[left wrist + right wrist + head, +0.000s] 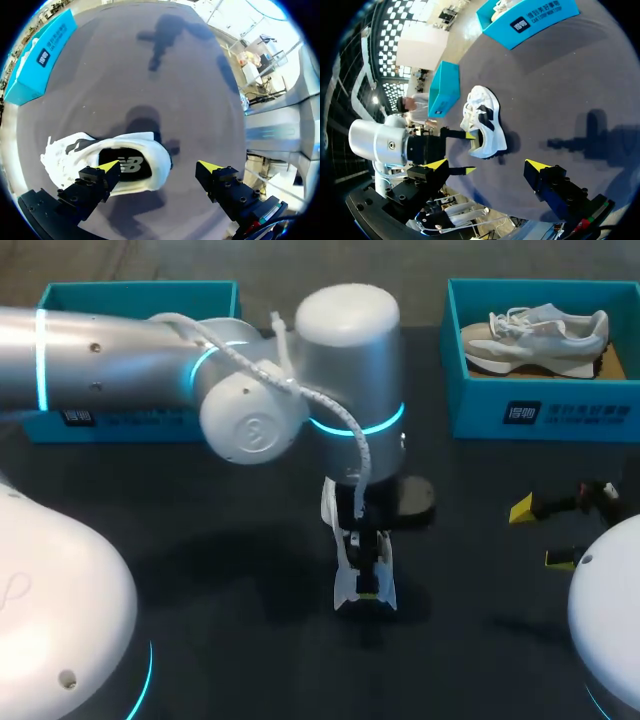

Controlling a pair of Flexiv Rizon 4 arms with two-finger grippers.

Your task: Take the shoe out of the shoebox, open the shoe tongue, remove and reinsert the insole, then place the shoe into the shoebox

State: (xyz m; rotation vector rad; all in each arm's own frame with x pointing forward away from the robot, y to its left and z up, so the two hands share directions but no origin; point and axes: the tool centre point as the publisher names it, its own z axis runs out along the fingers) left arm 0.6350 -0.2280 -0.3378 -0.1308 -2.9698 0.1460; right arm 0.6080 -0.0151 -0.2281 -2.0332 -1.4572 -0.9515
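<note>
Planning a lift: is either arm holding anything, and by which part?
Nothing held. Left fingers open, one at the shoe's heel opening; right fingers open, empty.

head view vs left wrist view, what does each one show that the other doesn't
Only the head view: the left shoebox and right shoebox together, a second shoe lying in the right one, and the right gripper. Only the left wrist view: the dark insole inside the opening of the white shoe, and the left gripper open, one finger at that opening. Both: that white shoe on the table under the left gripper, plus a teal box, though which one the wrist view catches I cannot tell.
</note>
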